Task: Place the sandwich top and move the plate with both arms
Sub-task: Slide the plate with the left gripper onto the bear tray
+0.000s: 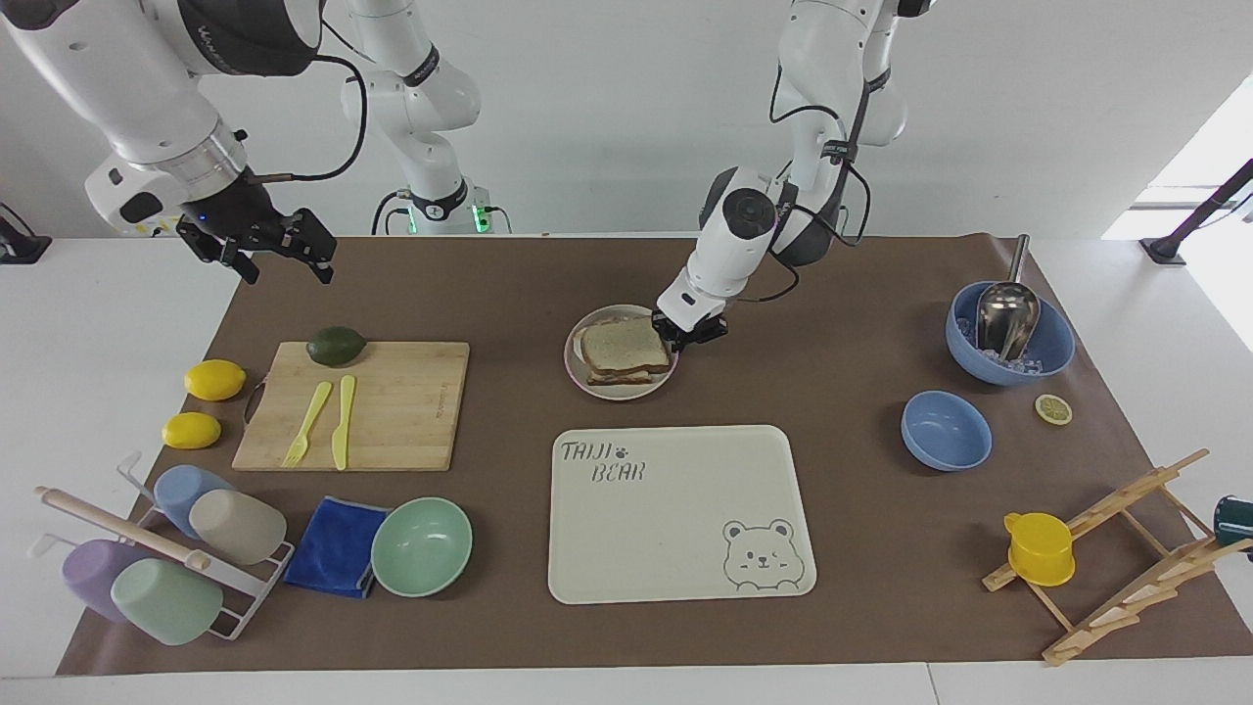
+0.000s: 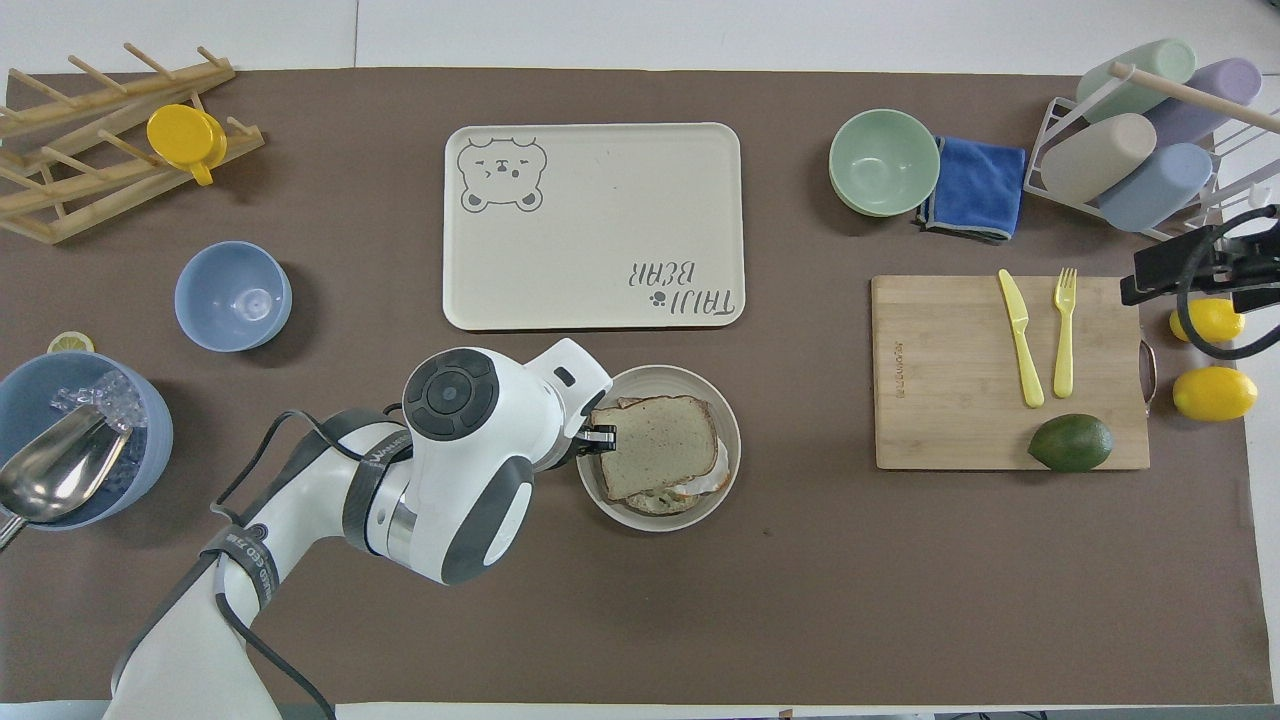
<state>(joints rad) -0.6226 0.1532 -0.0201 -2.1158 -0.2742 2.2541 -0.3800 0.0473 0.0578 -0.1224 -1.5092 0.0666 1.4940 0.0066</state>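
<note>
Facing view shows the left gripper [image 1: 690, 334] clamped on the round beige plate [image 1: 618, 391] rim beside the speckled bread sandwich top [image 1: 625, 345], so the plate move seems begun, with the open right gripper [image 1: 282, 257] idle.

Robot lab: white arms [image 1: 147, 108] over staged tableware.

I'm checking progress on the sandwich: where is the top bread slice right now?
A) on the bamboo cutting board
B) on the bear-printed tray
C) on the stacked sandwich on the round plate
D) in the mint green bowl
C: the sandwich top lies on the stack on the plate, with the left gripper at the plate's rim.
</note>
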